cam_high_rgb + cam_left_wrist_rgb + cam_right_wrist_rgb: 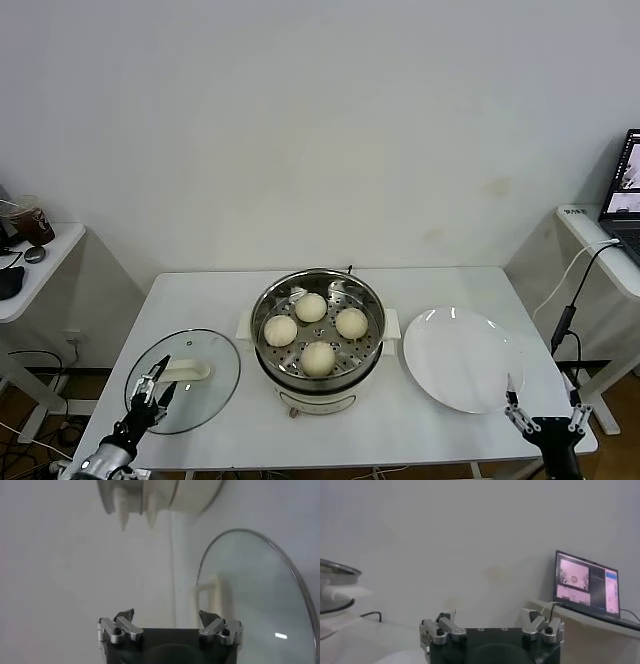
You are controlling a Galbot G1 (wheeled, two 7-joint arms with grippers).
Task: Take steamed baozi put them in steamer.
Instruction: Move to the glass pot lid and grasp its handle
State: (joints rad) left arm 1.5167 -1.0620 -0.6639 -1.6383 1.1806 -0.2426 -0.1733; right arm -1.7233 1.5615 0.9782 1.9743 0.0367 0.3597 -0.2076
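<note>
Nearest the head camera, at the table's front edge, the left gripper [150, 392] hangs low over the near rim of the glass lid [195, 385], its fingers spread apart with nothing between them. In the left wrist view the same gripper [167, 617] shows its two fingertips well apart above the lid [260, 605]. The right gripper [542, 412] sits at the front right corner of the white table [200, 295], just beyond the near edge of the white plate [460, 358], its fingers also spread and holding nothing; the right wrist view shows this gripper [490, 617] open, facing the wall and a laptop [587, 587] on a side desk.

The steamer [318, 345] stands at the table's centre, between lid and plate. All four steamed baozi [318, 357] rest on its perforated tray, well apart from both grippers, ahead of them and between the two.
</note>
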